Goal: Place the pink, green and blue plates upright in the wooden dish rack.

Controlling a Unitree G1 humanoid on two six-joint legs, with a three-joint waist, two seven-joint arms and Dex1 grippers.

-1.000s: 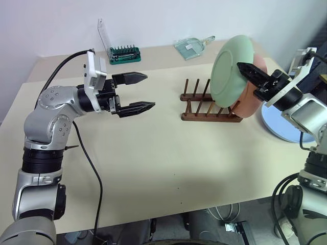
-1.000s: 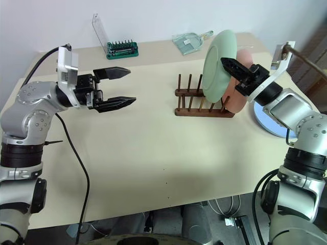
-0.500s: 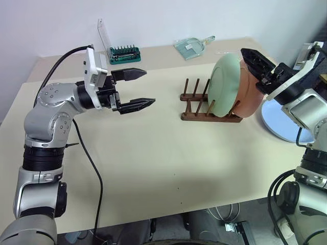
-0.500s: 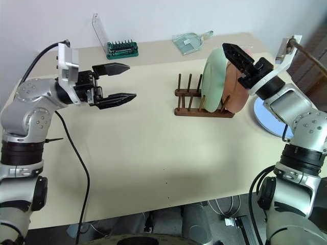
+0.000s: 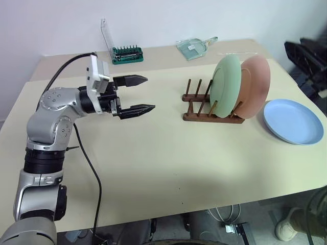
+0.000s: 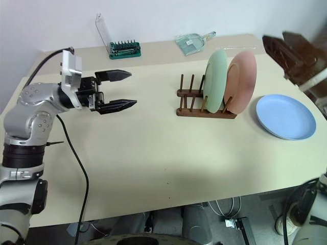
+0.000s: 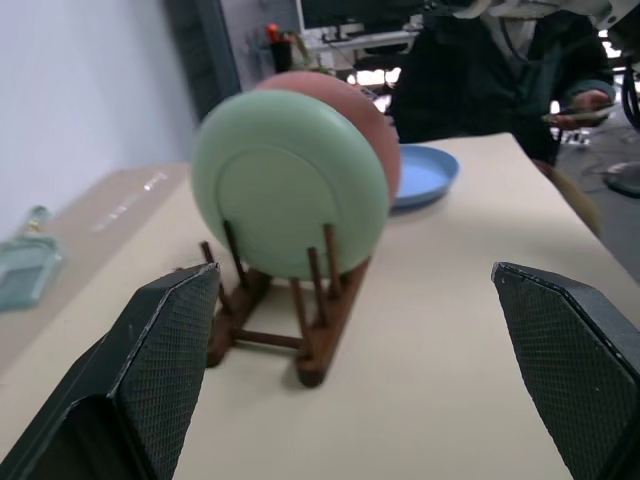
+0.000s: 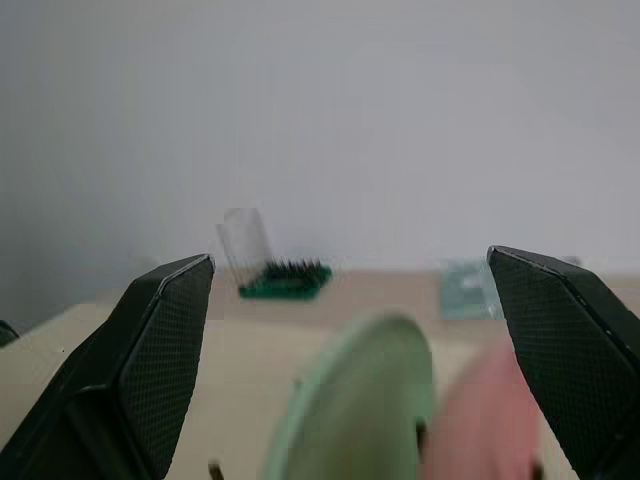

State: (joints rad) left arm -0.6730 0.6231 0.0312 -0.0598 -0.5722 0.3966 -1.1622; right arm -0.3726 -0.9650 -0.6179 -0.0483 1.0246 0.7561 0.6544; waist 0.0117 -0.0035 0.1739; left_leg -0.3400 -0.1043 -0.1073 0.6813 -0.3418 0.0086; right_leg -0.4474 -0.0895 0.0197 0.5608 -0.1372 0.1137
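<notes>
The left tool (image 5: 134,95) reaches level over the desk (image 5: 153,153), released, aimed at the wooden dish rack (image 5: 209,109). The green plate (image 5: 225,86) and pink plate (image 5: 255,84) stand upright there; the blue plate (image 5: 293,121) lies flat beside. The right tool (image 8: 360,360) is blurred at the frame edge, released.

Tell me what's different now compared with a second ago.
The right gripper let go of the green plate, which now stands upright in the rack beside the pink plate; the gripper opened and pulled back off to the right. The left gripper stayed open above the table, and the blue plate stayed flat on the table.
</notes>
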